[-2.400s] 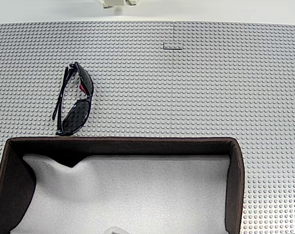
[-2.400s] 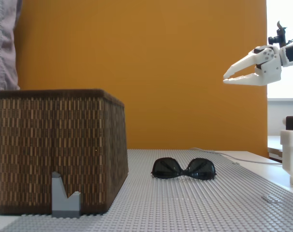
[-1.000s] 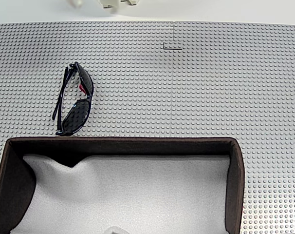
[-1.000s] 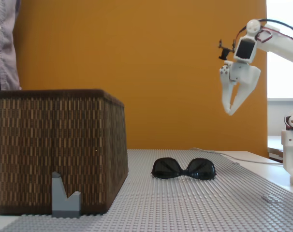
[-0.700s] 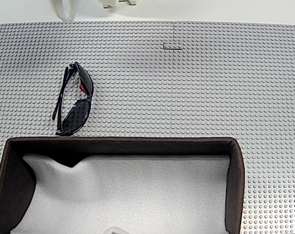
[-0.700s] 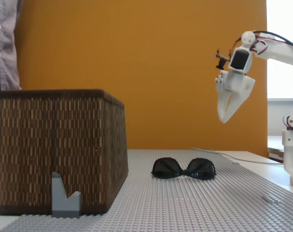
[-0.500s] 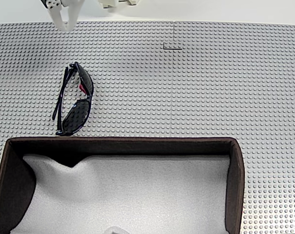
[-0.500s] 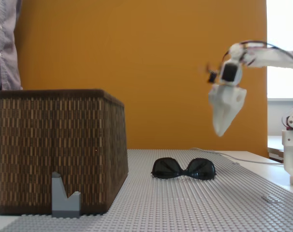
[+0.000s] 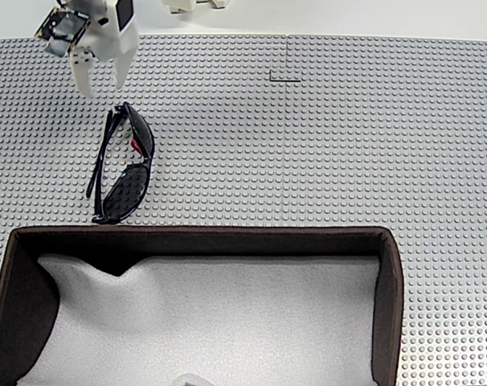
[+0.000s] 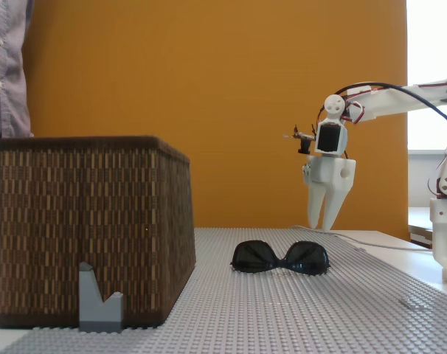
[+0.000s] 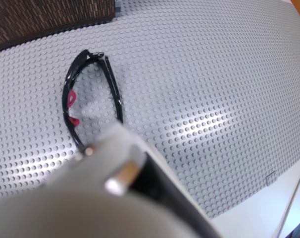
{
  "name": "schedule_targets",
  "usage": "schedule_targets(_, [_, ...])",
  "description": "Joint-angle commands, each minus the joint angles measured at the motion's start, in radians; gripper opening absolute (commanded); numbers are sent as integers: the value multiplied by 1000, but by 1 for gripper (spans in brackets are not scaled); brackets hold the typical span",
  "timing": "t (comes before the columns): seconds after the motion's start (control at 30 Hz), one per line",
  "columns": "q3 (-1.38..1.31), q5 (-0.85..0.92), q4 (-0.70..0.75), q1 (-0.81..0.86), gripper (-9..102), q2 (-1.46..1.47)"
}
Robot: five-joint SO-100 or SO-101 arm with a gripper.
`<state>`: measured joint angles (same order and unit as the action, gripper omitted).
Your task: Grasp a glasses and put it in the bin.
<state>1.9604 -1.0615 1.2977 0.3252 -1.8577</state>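
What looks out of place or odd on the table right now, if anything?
Nothing stands out. The glasses lie folded and intact on the studded mat, just outside the bin, whose white lining is rumpled. The end effector hangs above the mat near the glasses, touching nothing.

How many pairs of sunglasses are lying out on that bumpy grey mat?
1. The sunglasses lie folded on the mat, just outside the bin, below the tool. None seem hidden.
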Motion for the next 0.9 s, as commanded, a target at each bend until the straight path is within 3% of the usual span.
schedule_targets(0.0, [-11, -18, 5, -9, 25, 15])
schedule_targets(0.17, [-23, -40, 26, -35, 32, 58])
schedule_targets(0.47, [-57, -51, 25, -97, 32, 158])
schedule_targets(0.67, [-84, -40, 23, -109, 23, 216])
schedule_targets(0.87, [-104, -5, -8, -101, 0, 261])
